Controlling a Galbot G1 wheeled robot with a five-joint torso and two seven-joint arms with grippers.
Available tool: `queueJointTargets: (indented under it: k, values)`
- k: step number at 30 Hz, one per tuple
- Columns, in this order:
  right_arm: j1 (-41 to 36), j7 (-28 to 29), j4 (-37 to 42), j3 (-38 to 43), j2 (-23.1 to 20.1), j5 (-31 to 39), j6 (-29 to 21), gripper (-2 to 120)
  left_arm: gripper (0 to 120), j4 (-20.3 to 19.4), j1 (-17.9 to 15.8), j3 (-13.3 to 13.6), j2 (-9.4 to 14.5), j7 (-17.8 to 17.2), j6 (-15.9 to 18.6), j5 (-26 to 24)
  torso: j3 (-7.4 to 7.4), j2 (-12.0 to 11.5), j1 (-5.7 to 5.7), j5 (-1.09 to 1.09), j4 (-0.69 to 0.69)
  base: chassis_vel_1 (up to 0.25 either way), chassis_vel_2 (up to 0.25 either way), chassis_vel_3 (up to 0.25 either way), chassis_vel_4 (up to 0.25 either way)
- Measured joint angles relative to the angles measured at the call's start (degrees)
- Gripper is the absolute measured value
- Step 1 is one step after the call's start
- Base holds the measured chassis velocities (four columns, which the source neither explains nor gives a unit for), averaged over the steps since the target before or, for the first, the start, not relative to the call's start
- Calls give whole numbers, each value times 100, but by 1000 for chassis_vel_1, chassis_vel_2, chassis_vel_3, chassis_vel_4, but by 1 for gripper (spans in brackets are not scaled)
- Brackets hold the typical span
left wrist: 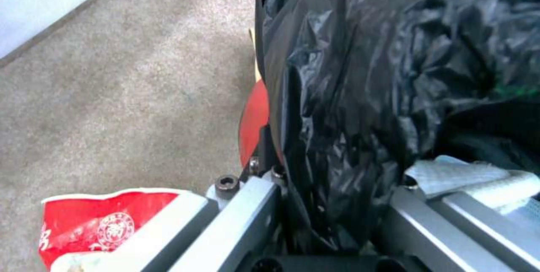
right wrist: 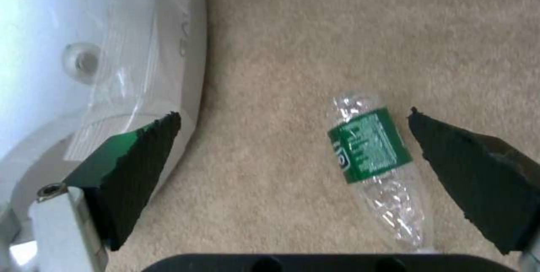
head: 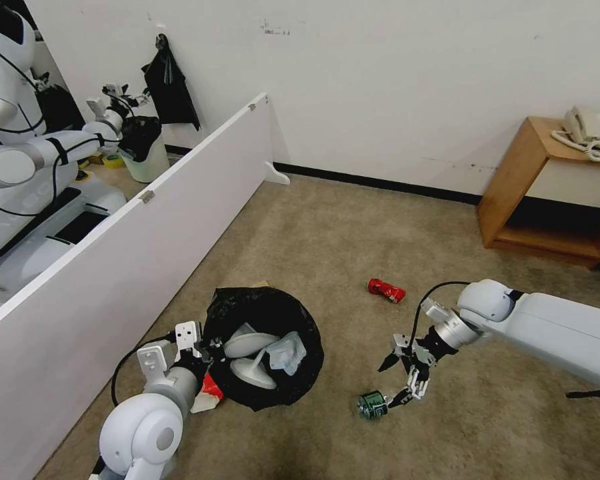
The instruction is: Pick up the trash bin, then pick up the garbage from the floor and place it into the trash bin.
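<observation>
- Our left gripper [head: 203, 348] is clenched on the rim of the trash bin [head: 263, 347], held near the white partition [head: 113, 267].
- Our right gripper [right wrist: 292, 166] hangs released over a bottle [right wrist: 374, 166] lying flat on the carpet [head: 353, 240], long axis crossing the jaws.
- We judge the off-centre, crinkled bottle could squirt sideways when squeezed.

head high — wrists close, facing carpet [head: 353, 227]

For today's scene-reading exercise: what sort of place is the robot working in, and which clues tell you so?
Probably a hotel-style room mocked up for robot trials: beige carpet, a wooden side table with a corded telephone, and a low white partition with another robot beyond it.
</observation>
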Motion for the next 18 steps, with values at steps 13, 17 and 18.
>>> queueJointTargets:
  k: [13, 17, 18]
  values:
    - [9, -110, -473, -77, 191, -173, 93, 100, 0, 100, -50, -26, 6, 30, -19, -9, 0, 0, 0, 0, 0, 0, 0, 0, 0]
    - [9, -115, -551, -95, 250, -184, 98, 100, 0, 124, -66, -40, 20, 35, -21, -28, 0, 0, 0, 0, 0, 0, 0, 0, 0]
    - [9, -119, -608, -106, 301, -187, 102, 100, 0, 144, -77, -48, 29, 38, -21, -39, 0, 0, 0, 0, 0, 0, 0, 0, 0]
